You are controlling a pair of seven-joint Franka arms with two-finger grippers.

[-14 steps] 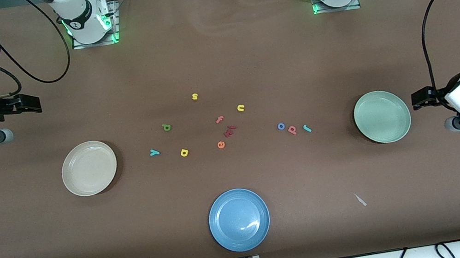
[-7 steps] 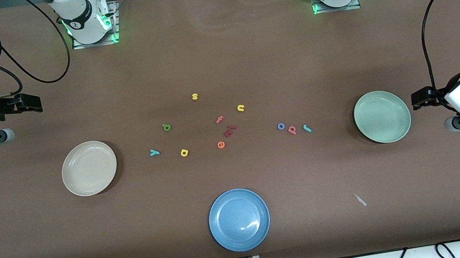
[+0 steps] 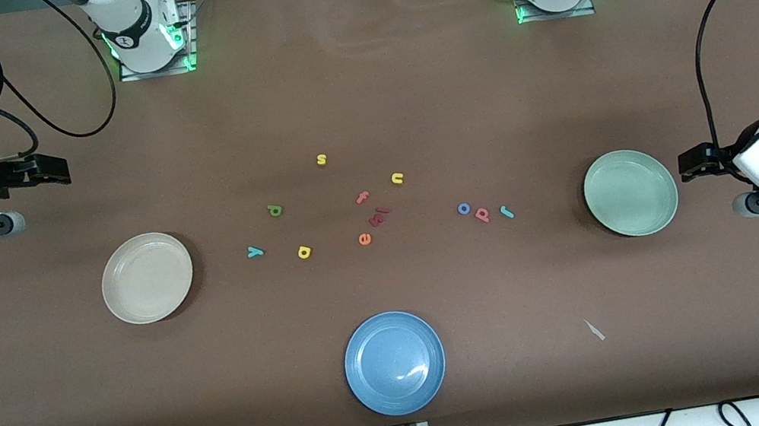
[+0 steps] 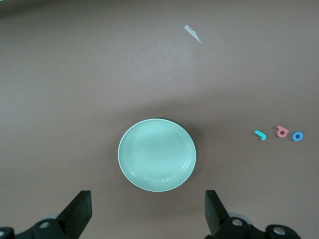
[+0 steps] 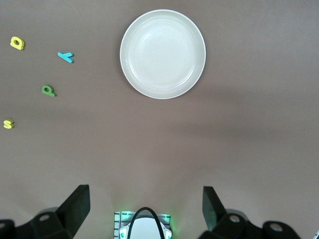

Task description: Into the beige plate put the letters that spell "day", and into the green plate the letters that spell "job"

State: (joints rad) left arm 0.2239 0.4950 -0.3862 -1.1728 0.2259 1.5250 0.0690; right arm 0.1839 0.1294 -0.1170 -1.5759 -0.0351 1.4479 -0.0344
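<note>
The only readable signs are the foam letters themselves, such as the yellow "s" (image 3: 321, 159) and "u" (image 3: 397, 178).

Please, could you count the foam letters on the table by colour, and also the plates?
Yellow letters: 3, "s", "u", "a"
Teal letters: 2, "y", "j"
Green letters: 1, "d"
Blue letters: 1, "o"
Pink, red or orange letters: 4 or 5, the small dark red cluster cannot be separated
Plates: 3, beige plate, green plate, blue plate
Total: 14 or 15
</note>
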